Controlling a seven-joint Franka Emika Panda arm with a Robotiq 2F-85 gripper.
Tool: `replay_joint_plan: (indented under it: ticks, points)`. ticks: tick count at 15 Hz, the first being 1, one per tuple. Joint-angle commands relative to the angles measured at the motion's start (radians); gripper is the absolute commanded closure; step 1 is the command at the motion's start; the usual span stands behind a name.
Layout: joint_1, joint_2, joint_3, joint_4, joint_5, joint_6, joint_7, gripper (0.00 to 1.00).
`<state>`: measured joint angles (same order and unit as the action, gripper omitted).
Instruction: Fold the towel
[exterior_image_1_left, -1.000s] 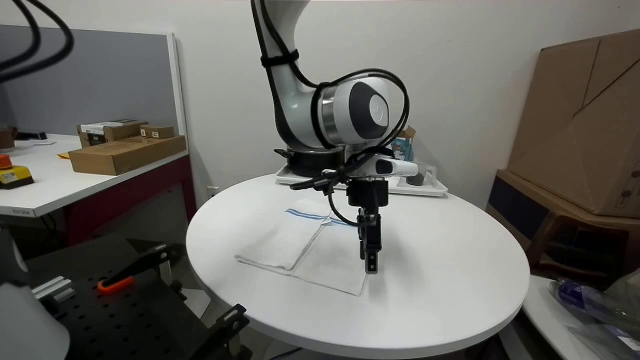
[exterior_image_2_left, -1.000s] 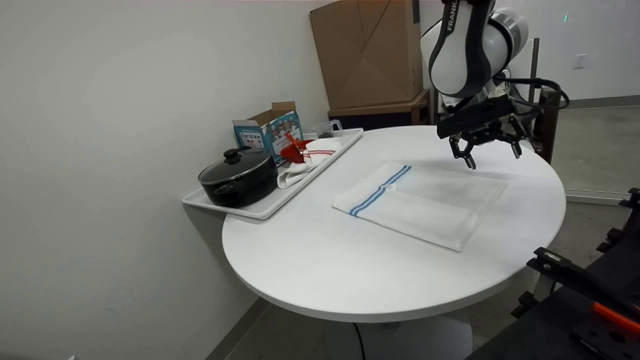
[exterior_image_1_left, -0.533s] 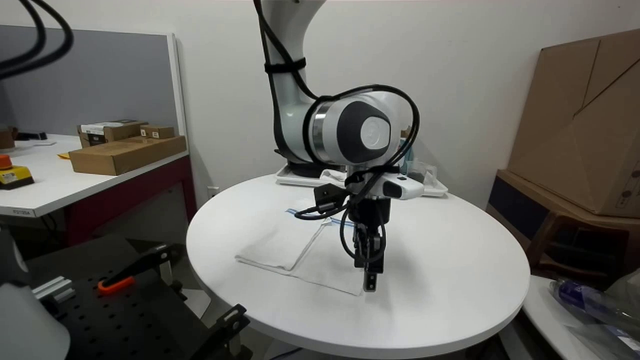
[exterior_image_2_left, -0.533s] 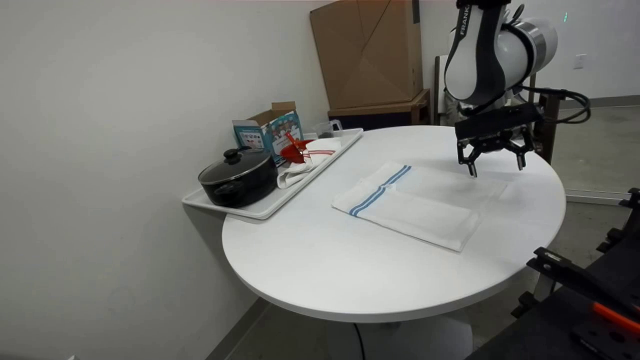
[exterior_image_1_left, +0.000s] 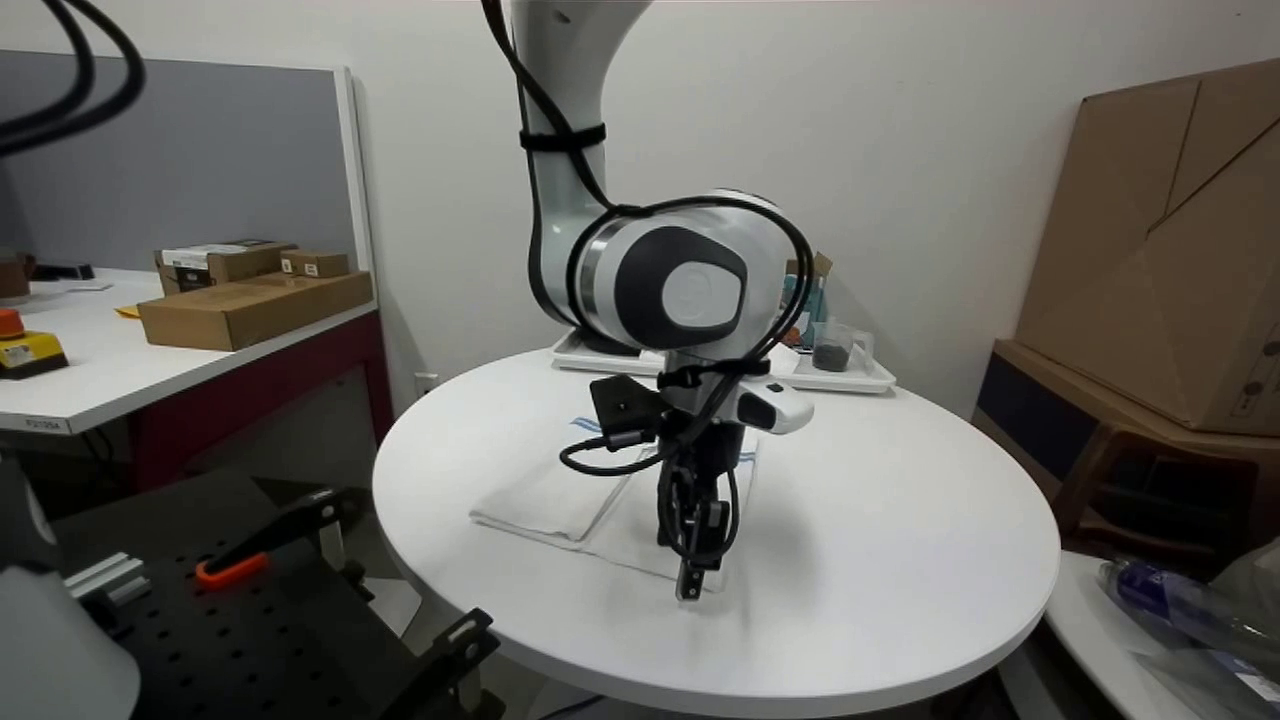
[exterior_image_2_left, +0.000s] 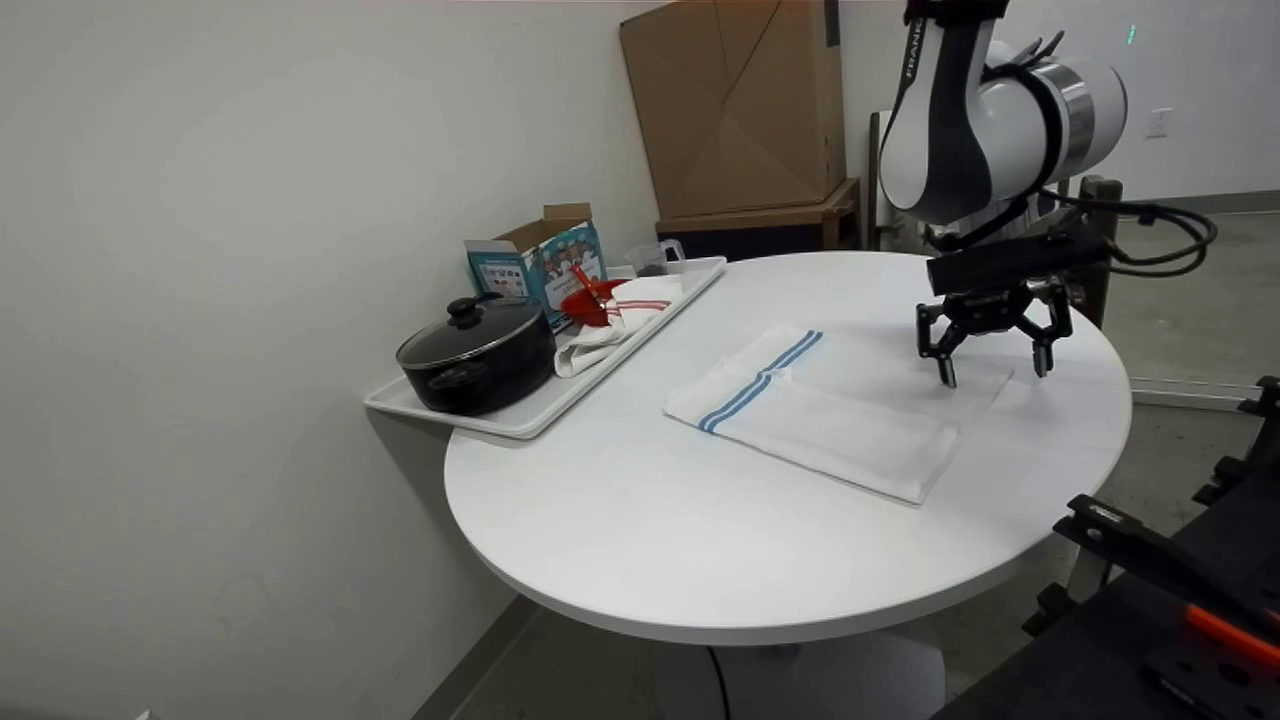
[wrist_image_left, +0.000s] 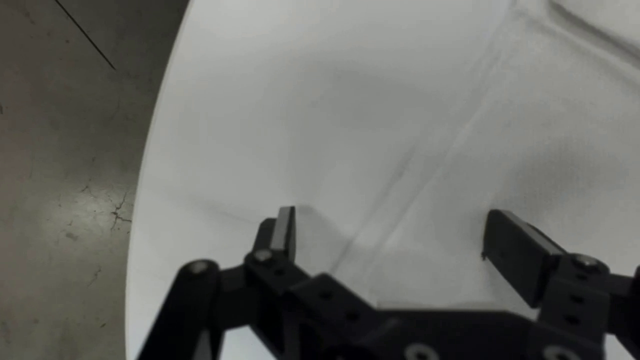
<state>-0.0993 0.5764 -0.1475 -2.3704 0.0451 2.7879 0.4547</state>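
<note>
The white towel lies flat on the round table, a blue double stripe across one end. One long side is folded over, so part of it lies doubled, with the single layer beside it. My gripper points down at the end away from the stripe, its jaws spread wide. In the wrist view, the towel's hemmed edge runs between the fingers: the right finger is over the cloth, the left finger past the hem over bare table. Nothing is gripped. Whether the fingertips touch the surface I cannot tell.
On the table's far side a white tray holds a black lidded pot, an open box, a red item, another cloth and a clear cup. The table's rim lies left of my gripper in the wrist view. A black cart stands close by.
My gripper has come down towards the table and shifted along the towel's end without the blue stripe. Its jaws have stayed wide apart. The towel has not moved.
</note>
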Motion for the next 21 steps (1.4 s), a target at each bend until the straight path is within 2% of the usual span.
replay_joint_plan:
  ticks: [1,5,12,13,14,16,18,21]
  points:
    - [-0.029,-0.013,0.019,-0.012,0.087,0.009,-0.088,0.0]
    - [-0.042,-0.014,0.011,-0.001,0.136,0.0,-0.11,0.0]
    - [-0.057,-0.008,-0.015,0.043,0.16,-0.017,-0.094,0.0]
    - [-0.055,-0.005,-0.019,0.054,0.159,-0.022,-0.09,0.01]
    - [-0.052,-0.001,-0.023,0.064,0.157,-0.027,-0.087,0.09]
    - [-0.045,0.007,-0.027,0.083,0.151,-0.038,-0.083,0.11]
    - [-0.038,0.016,-0.028,0.098,0.145,-0.052,-0.082,0.02]
    - [-0.033,0.031,-0.026,0.119,0.14,-0.09,-0.084,0.0]
